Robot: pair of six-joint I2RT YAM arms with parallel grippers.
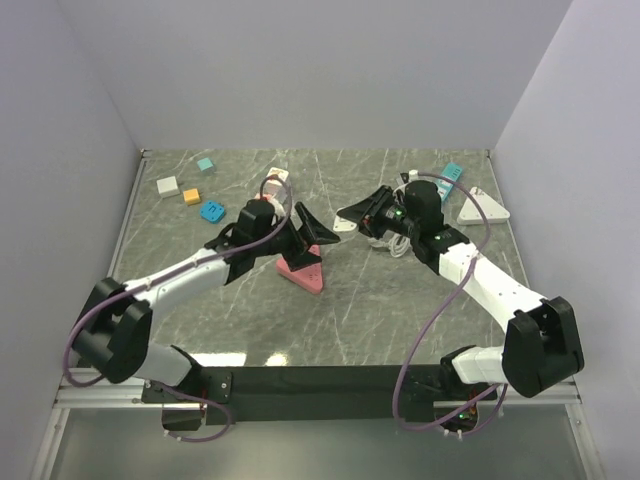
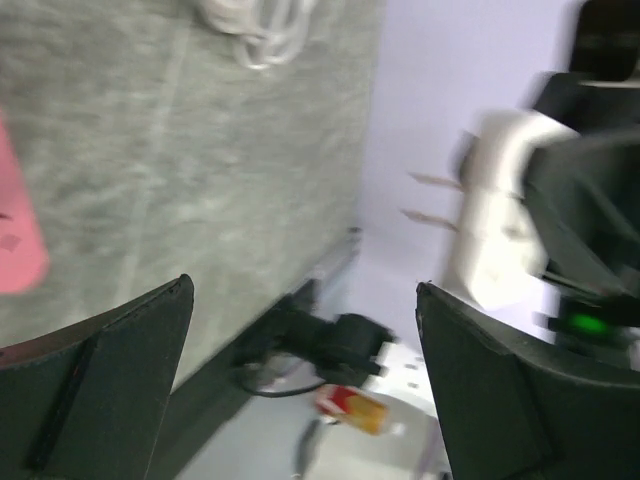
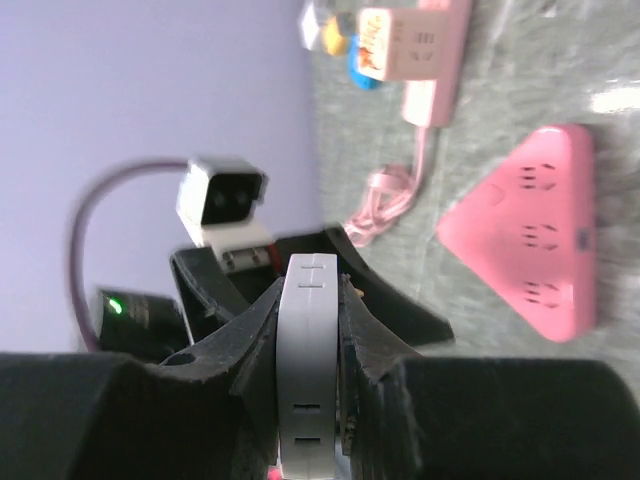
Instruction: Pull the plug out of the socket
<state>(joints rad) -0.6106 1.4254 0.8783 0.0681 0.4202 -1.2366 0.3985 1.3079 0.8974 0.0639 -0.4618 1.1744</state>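
Observation:
The pink triangular socket (image 1: 302,270) lies flat on the table, seen also in the right wrist view (image 3: 530,240) and at the left edge of the left wrist view (image 2: 15,240). My left gripper (image 1: 312,240) hovers high above the table, open, with nothing between its fingers (image 2: 302,288). The white plug (image 1: 348,216) is held up off the table, apart from the socket, with my right gripper (image 1: 365,212) shut on its flat sides (image 3: 312,290). Two bare prongs stick out of the plug (image 2: 490,230) down toward the table.
A pink power strip (image 1: 273,185) with a coiled cable lies at the back. Small coloured blocks (image 1: 212,211) sit at the back left. A white cable coil (image 1: 385,242), a second white triangular piece (image 1: 482,208) and a teal block (image 1: 452,173) are at the back right.

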